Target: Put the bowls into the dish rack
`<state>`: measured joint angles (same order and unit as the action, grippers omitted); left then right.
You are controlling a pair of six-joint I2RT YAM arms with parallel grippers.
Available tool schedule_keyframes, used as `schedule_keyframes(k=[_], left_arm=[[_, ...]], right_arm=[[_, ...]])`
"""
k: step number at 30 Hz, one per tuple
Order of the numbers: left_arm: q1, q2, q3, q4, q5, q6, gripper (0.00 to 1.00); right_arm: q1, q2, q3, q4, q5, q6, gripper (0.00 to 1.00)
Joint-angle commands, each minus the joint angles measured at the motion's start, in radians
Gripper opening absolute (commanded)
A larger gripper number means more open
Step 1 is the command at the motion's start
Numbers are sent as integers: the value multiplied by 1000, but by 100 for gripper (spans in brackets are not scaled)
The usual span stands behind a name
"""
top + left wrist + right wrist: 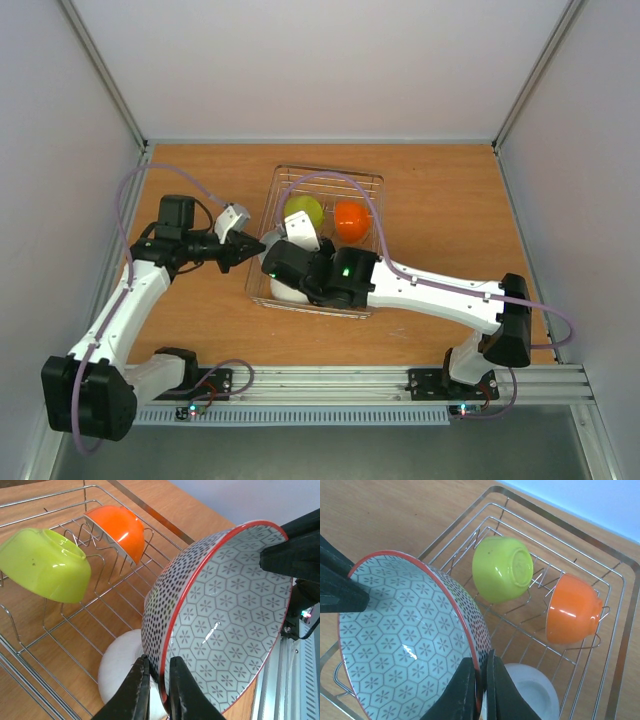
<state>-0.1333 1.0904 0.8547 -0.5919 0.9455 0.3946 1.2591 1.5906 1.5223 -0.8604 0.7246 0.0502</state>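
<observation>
The left gripper had its two fingers pinched on the red rim of a patterned bowl. The right gripper pinched the same rim at another spot. The bowl stood tipped up on its edge, over the near left corner of the dish rack. A white bowl lay in the rack just under it. Farther back in the rack, a lime bowl and an orange bowl leaned on their sides, next to each other. The rack sat on a wooden table.
</observation>
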Motion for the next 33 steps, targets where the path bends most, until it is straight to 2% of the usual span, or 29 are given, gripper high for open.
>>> schedule_keyframes(k=[1, 8, 10, 14, 19, 23, 28, 33], left_arm=[[-21, -6, 24, 24, 58, 42, 1], [-26, -8, 23, 13, 64, 52, 0], [-26, -22, 20, 12, 73, 63, 0], [-26, -51, 5, 22, 88, 70, 1], [-25, -48, 9, 0, 115, 92, 0], [-25, -48, 10, -6, 127, 105, 1], [-25, -49, 12, -23, 152, 120, 1], [-25, -43, 24, -65, 186, 153, 0]], right_arm=[[19, -19, 27, 122, -10, -34, 1], [37, -46, -6, 202, -74, -105, 3], [37, -58, -22, 219, -89, -110, 16], [37, -142, -121, 311, -117, -126, 50], [37, -292, -252, 403, -184, -163, 77], [23, -448, -377, 475, -326, -148, 98], [-102, -589, -542, 627, -678, -33, 99], [-196, -581, -608, 728, -919, 66, 99]])
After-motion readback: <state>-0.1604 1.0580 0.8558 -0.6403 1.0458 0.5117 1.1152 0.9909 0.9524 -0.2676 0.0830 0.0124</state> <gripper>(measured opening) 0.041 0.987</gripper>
